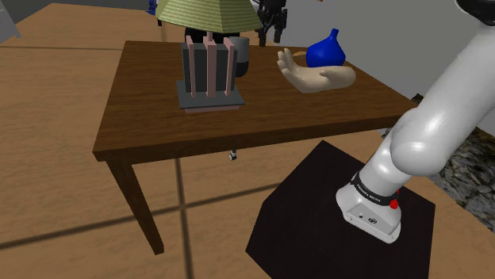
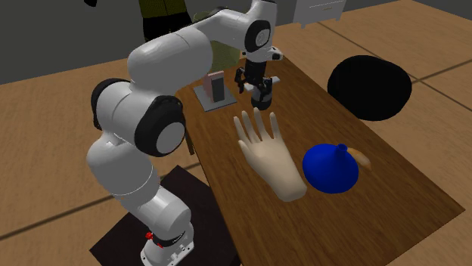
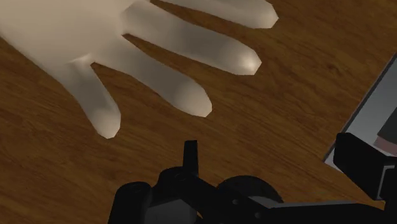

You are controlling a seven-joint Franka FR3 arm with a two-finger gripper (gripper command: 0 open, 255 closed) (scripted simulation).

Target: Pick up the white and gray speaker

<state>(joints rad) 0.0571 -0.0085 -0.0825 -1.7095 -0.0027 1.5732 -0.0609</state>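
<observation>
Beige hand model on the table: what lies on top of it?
Nothing; a blue round vase stands beside the beige hand model on the table. A beige tip shows beyond the vase; what lies beneath the vase is covered.

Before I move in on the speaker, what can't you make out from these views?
The lamp: in the wrist view the picture's edge cuts off all but a corner of its base.
The green lampshade: shoulder view, its top is cut off by the picture's edge.
The dark cylinder: shoulder view, partly hidden behind the lamp; I cannot tell what it is.
The blue vase: shoulder view, its underside is hidden by the model hand.
</observation>
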